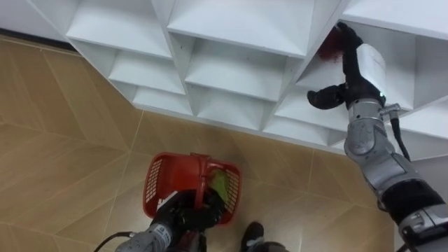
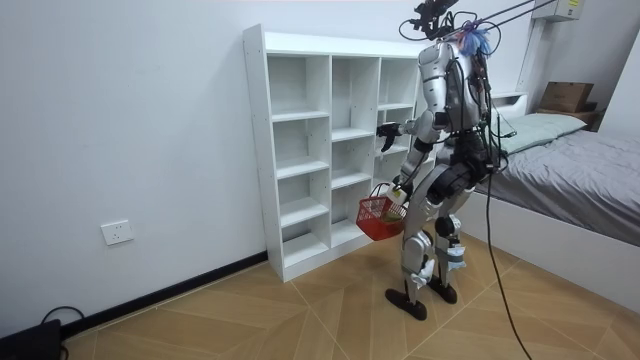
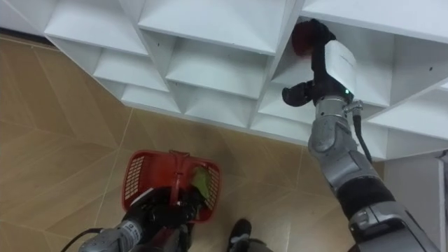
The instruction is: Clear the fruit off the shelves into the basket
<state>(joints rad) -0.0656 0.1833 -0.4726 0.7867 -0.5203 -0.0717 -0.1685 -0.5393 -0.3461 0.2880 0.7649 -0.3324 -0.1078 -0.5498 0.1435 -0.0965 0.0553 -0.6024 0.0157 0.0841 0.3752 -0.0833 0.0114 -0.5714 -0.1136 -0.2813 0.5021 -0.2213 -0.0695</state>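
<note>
Right hand reaches up into a compartment of the white closet. Its dark fingers are stretched out and lie against a dark red fruit, and the thumb sticks out to the side, apart from the fruit. The hand is spread, not clamped round the fruit. The fruit sits on the shelf, close beside the compartment's left divider. How far the fingertips wrap over the fruit's far side cannot be told.

Left hand shows low in the eye view. Its fingers are curled tight around the handle of a red basket, which hangs above the wooden floor. A yellow-green thing lies inside the basket, at its right side; what kind of fruit it is cannot be told.

In the room view the robot stands upright, close in front of the closet and facing it, with the bed behind it. Its right hand is raised to the upper part of the column at the room view's right. Its left hand is lowered at hip height, and the basket hangs just below it, near the closet's front.
</note>
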